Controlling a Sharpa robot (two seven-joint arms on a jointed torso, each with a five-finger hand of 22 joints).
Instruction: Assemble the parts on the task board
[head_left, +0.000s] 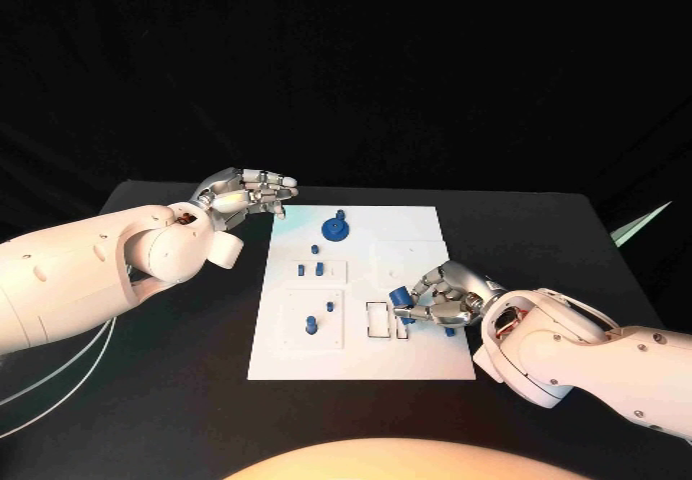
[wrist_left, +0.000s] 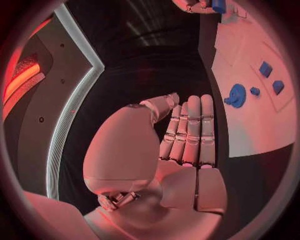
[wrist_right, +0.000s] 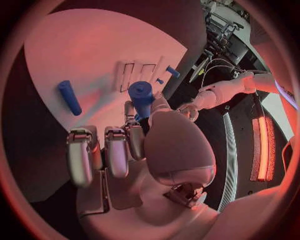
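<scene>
Your right hand (head_left: 440, 298) grips a blue peg (wrist_right: 141, 95) low right on the board (head_left: 418, 222); next, seat it squarely. Left hand (head_left: 248, 192) waits, curled, holding nothing, upper left.

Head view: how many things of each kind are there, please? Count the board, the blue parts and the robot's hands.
task board: 1
blue parts free on the board: 7
blue part held in the right hand: 1
Hands, right hand and left hand: 2
Total: 11
</scene>
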